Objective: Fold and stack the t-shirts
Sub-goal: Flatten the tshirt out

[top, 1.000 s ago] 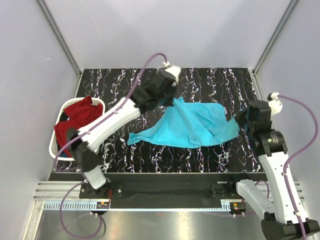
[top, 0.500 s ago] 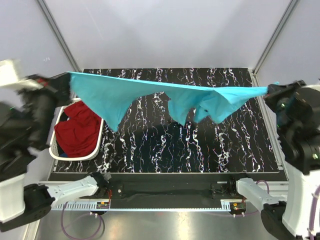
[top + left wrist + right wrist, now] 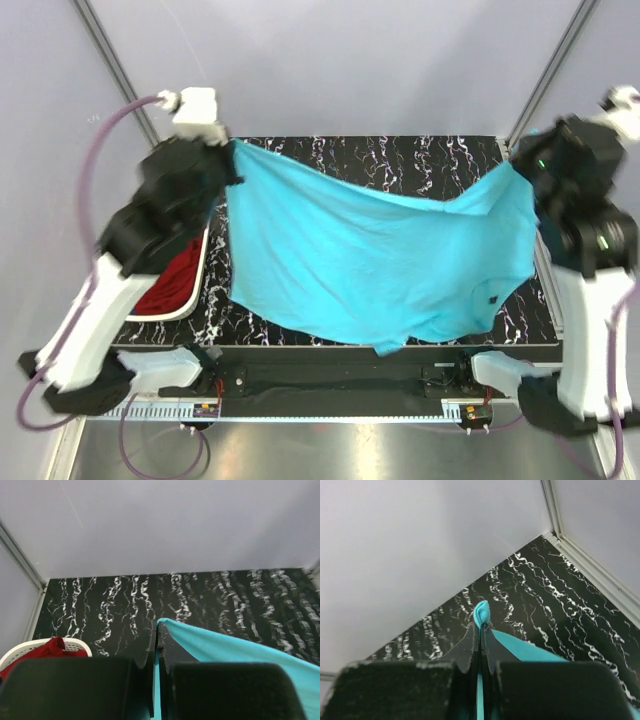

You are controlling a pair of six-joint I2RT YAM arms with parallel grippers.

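The turquoise t-shirt (image 3: pixel 370 265) hangs spread in the air above the black marbled table (image 3: pixel 400 155), held up by both arms at its top corners. My left gripper (image 3: pixel 228 150) is shut on its left corner; the cloth (image 3: pixel 225 645) runs out between the jaws to the right of my left gripper (image 3: pixel 159 630). My right gripper (image 3: pixel 520 165) is shut on the right corner, and a small fold of cloth (image 3: pixel 481 612) pokes out just past my right gripper (image 3: pixel 481 627). The dark red t-shirt (image 3: pixel 170 285) lies in the white basket (image 3: pixel 200 290), mostly hidden behind the left arm.
The basket (image 3: pixel 75 644) with the red cloth (image 3: pixel 47 647) stands at the table's left edge. Grey walls with metal corner posts (image 3: pixel 115 70) enclose the table at the back and sides. The arms' base rail (image 3: pixel 330 385) runs along the near edge.
Both arms have lifted the turquoise shirt off the table and swung it toward the near side. It was stretched as a thin band half a second ago and now hangs as a broad sheet.
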